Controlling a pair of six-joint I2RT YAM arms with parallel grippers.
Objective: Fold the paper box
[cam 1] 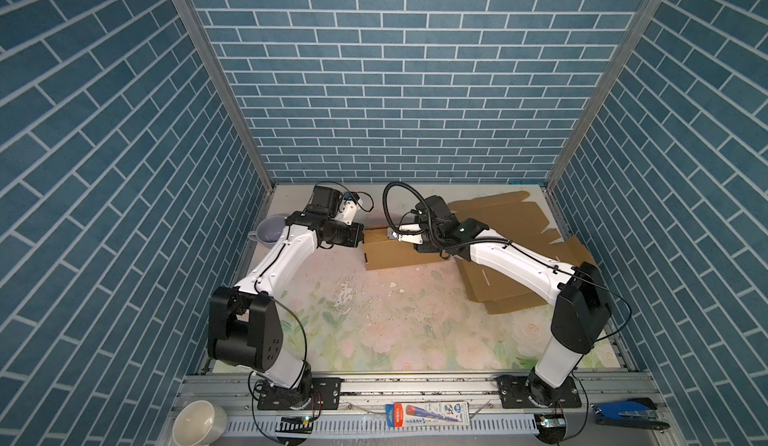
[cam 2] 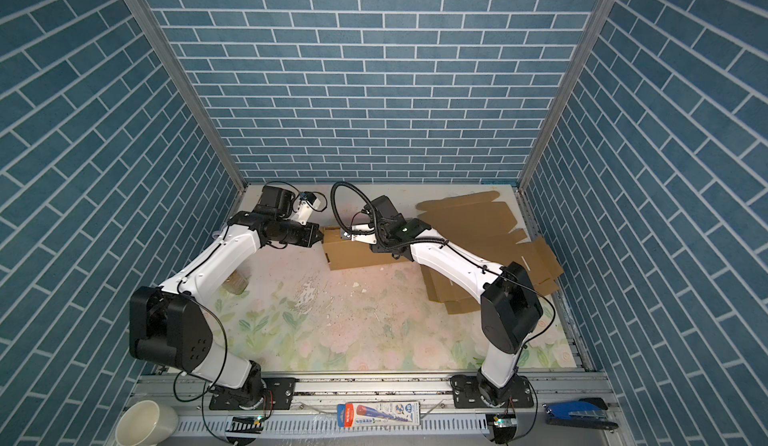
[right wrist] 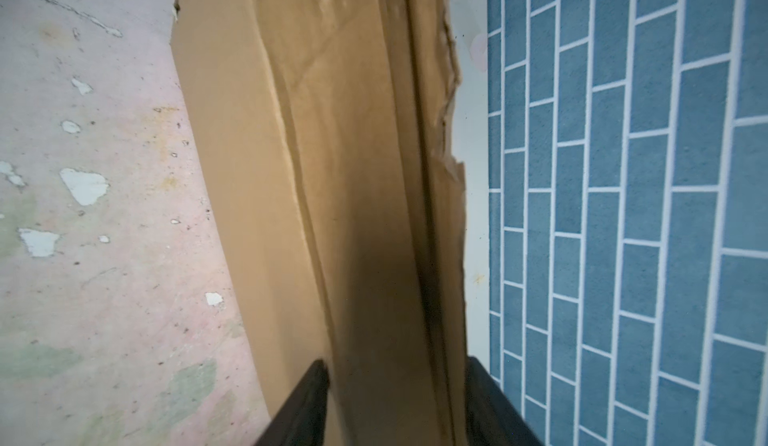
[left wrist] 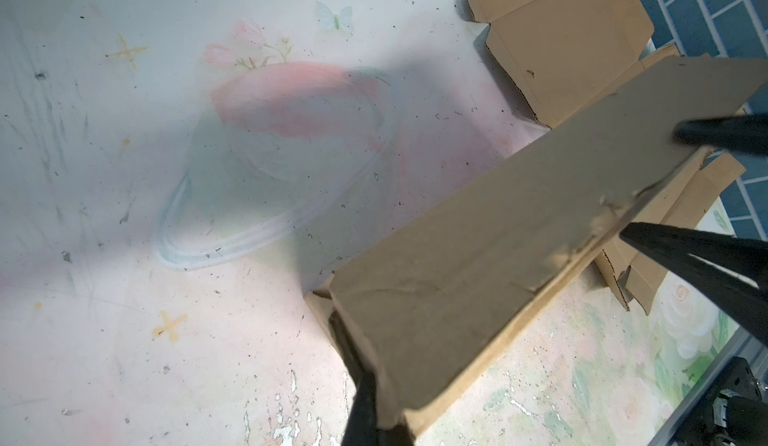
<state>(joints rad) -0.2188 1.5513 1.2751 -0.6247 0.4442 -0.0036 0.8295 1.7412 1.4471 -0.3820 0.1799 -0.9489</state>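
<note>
The table [cam 1: 374, 319] carries flat cardboard sheets [cam 1: 498, 215] at far right. The box [cam 1: 395, 252], partly folded, sits at far centre, its right end against those sheets. The left gripper [cam 1: 362, 234] is clamped tight on the box's left end. The right gripper [right wrist: 397, 363] has its jaws partway apart, astride the box's far wall; whether they grip it I cannot tell.

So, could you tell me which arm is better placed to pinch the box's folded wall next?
Right, I would judge. The right gripper straddles the folded wall of the paper box, one finger on each side, ready to pinch. The left gripper is shut on the box's end, seemingly steadying it.
</note>
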